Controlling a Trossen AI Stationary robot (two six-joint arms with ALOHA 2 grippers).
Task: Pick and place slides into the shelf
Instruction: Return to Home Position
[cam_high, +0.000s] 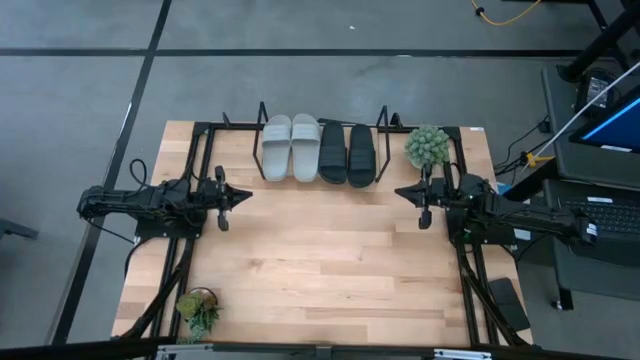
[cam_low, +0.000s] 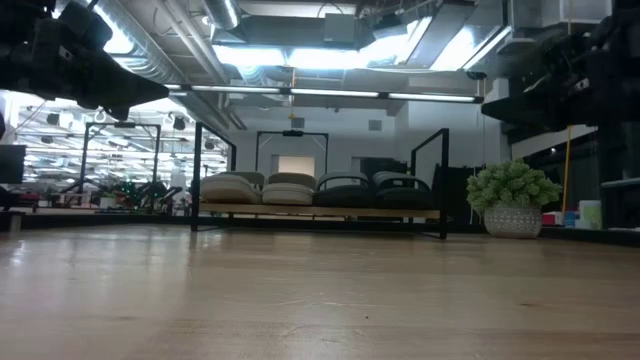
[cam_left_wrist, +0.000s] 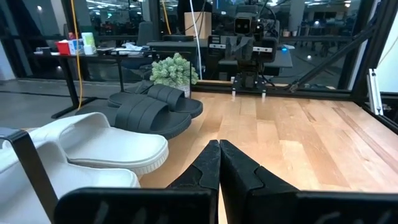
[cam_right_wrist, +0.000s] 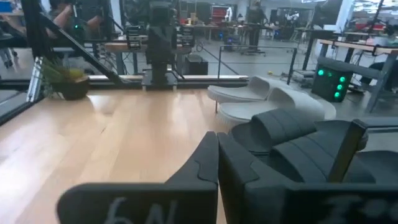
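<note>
Several slides lie side by side on the shelf (cam_high: 262, 150) at the table's far edge: two light grey ones (cam_high: 291, 146) on the left, two black ones (cam_high: 347, 153) on the right. They rest sole down on the shelf's base, straps up. My left gripper (cam_high: 245, 194) hangs shut at the table's left side, pointing level toward the right. My right gripper (cam_high: 402, 191) hangs shut at the table's right side, pointing level toward the left. Both are clear of the slides. The left wrist view shows the grey slides (cam_left_wrist: 106, 149) and black slides (cam_left_wrist: 152, 112) close by.
A potted green plant (cam_high: 427, 147) stands just right of the shelf, near my right gripper. A smaller plant (cam_high: 199, 310) sits at the table's near left corner. A black frame (cam_high: 190, 150) runs round the table. The wooden tabletop (cam_high: 320, 260) between the arms is bare.
</note>
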